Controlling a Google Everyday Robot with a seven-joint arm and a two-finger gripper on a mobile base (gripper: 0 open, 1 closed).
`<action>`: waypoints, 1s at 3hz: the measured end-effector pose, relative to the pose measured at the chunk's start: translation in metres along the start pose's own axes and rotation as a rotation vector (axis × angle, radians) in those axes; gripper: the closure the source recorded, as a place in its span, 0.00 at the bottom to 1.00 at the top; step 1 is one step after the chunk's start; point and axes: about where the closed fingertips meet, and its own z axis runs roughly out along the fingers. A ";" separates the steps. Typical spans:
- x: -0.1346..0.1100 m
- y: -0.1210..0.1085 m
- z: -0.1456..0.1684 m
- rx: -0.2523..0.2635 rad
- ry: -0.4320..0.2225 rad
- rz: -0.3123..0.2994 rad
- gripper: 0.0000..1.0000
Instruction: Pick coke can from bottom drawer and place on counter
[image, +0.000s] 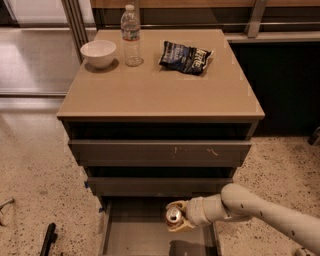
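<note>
Coke can (173, 215): small, its silver top and pull tab turned toward the camera, with a sliver of red-orange side showing. The pincer (175, 218), reaching in from lower right, pinches it over the open bottom drawer (125, 236), a shallow grey tray. The tan counter (160, 90) lies above.

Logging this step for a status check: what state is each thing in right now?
gripper: shut on the coke can, over the bottom drawer
coke can: gripped, raised off the drawer floor
bottom drawer: pulled open
upper drawers: closed
water bottle: upright, capped, on the counter
bowl: upright
chip bag: lying flat
</note>
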 end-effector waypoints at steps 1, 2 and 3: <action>-0.004 0.000 -0.003 0.003 -0.002 0.000 1.00; -0.050 0.005 -0.039 0.037 -0.023 0.000 1.00; -0.127 0.034 -0.084 0.069 -0.061 -0.003 1.00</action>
